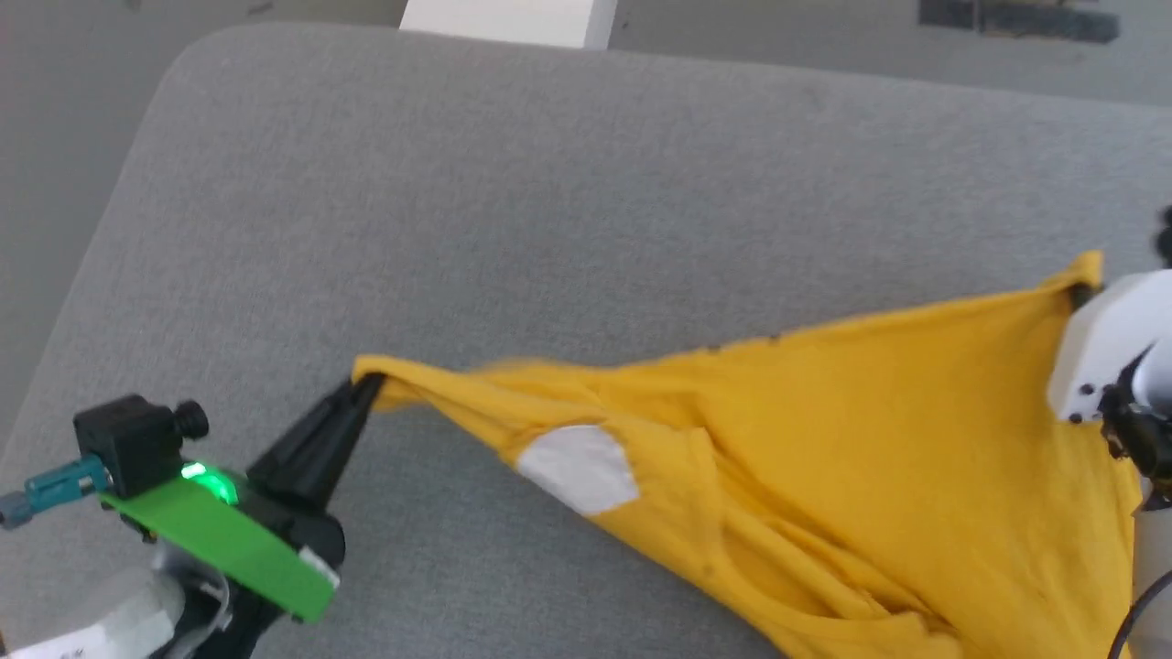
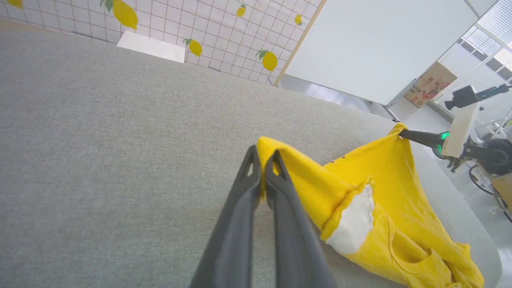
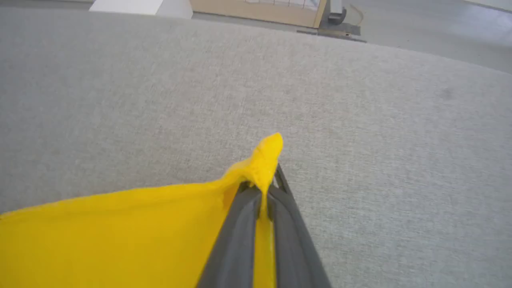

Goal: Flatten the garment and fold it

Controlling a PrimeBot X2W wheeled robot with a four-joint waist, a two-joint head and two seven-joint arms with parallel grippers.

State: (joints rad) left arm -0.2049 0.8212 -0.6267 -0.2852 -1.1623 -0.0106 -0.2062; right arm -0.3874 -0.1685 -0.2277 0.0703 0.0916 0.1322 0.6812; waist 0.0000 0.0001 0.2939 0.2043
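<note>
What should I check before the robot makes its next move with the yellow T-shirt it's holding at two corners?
1. Left gripper shut on a corner of the T-shirt: ok.
2. Right gripper shut on the opposite corner: ok, yellow cloth pokes out between its fingers.
3. Edge between the two grips pulled straight: not ok, it sags from one gripper to the other in the head view.
4. T-shirt spread flat: not ok, the lower part is bunched and folded over near the white patch.
5. Whether the held corners are hem or shoulders: cannot tell.
</note>
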